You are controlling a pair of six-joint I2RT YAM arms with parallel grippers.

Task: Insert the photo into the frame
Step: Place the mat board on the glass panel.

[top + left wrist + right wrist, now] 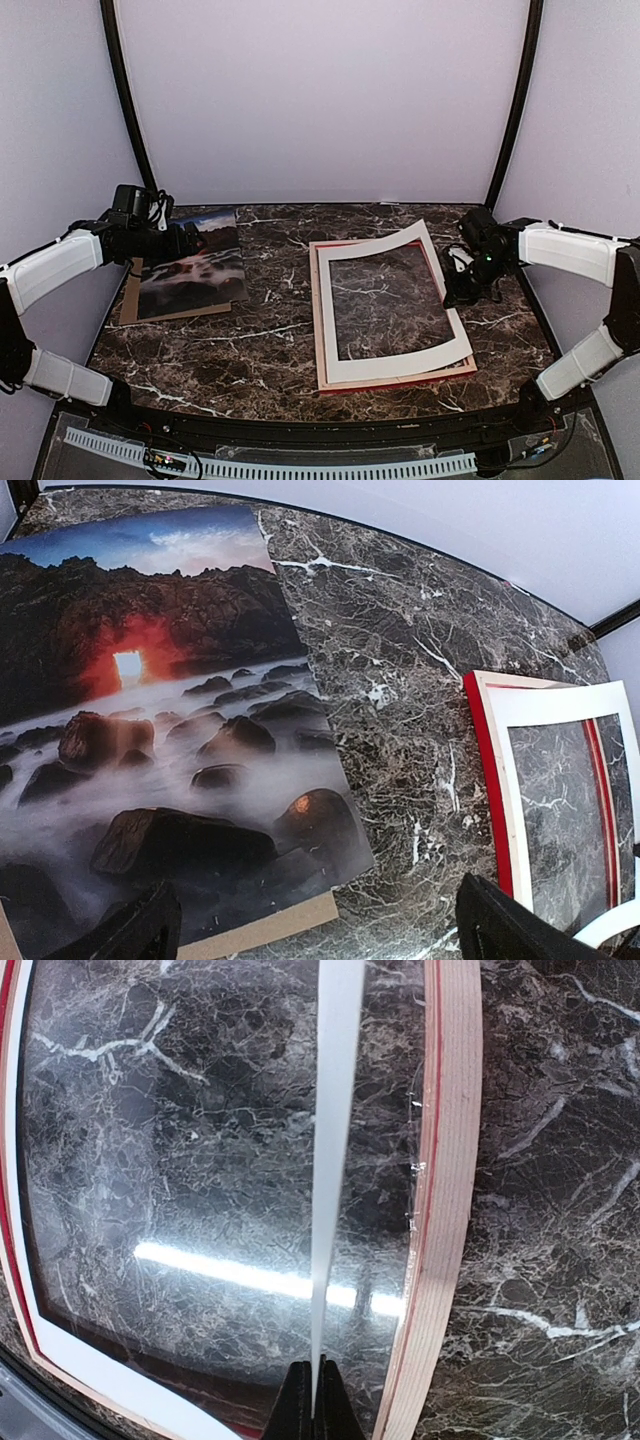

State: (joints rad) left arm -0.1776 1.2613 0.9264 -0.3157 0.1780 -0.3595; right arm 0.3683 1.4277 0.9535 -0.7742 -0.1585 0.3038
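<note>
The photo (195,265), a dark landscape with a red glow, lies flat at the left on a brown backing board (133,300). It fills the left half of the left wrist view (150,710). My left gripper (188,241) hovers open over the photo's right edge, its dark fingers (130,930) spread wide and empty. The frame (400,382) lies face down in the middle, red rim and pale wood edge (455,1160) showing. My right gripper (455,287) is shut on the right edge of a white mat (395,368), seen edge-on in the right wrist view (335,1110) and lifted above the frame.
A glossy clear sheet (200,1160) lies inside the frame and reflects a light strip. The dark marble table (270,350) shows between photo and frame. The frame's red edge (487,780) and the mat (560,705) appear at the left wrist view's right.
</note>
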